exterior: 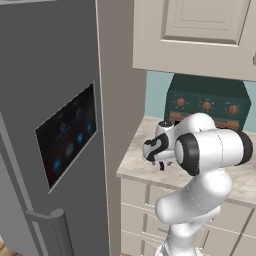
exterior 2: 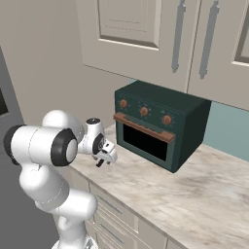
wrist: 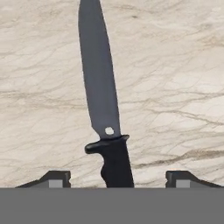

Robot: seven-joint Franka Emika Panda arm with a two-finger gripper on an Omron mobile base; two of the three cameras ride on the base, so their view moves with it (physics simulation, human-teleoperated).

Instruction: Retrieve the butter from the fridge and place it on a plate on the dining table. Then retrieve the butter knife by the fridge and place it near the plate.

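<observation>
Right up against the lens in the left base view is the white arm (exterior: 200,190), elbow bent, reaching over the marbled table (exterior: 145,165) with the hand (exterior: 161,161) pointing down near the table's front-left edge. Left of that, the grey fridge (exterior: 50,125) takes up half the picture, door closed, dark screen panel (exterior: 67,135) with blue icons on it and a grey bar handle (exterior: 55,225) low down. Back on the table there's a dark green toaster oven (exterior: 207,102) under cream wall cabinets (exterior: 200,30), oven door shut, so no telling what's inside. Over in the right base view, same deal from the other side: arm low on the left, hand (exterior 2: 104,158) hovering just over the table (exterior 2: 194,194), the green oven (exterior 2: 158,124) sitting a bit behind and to the right of it, cabinets (exterior 2: 160,29) closed above, drawers (exterior 2: 116,214) shut below the stone top. Hand view is the good one: butter knife (wrist: 103,100) lying flat on the stone, grey blade running away from the camera, black handle (wrist: 116,162) coming back toward the bottom. It sits right between the two fingertips (wrist: 54,178), and they're spread wide with clear gaps on both sides, so the hand is released, not touching the knife.
</observation>
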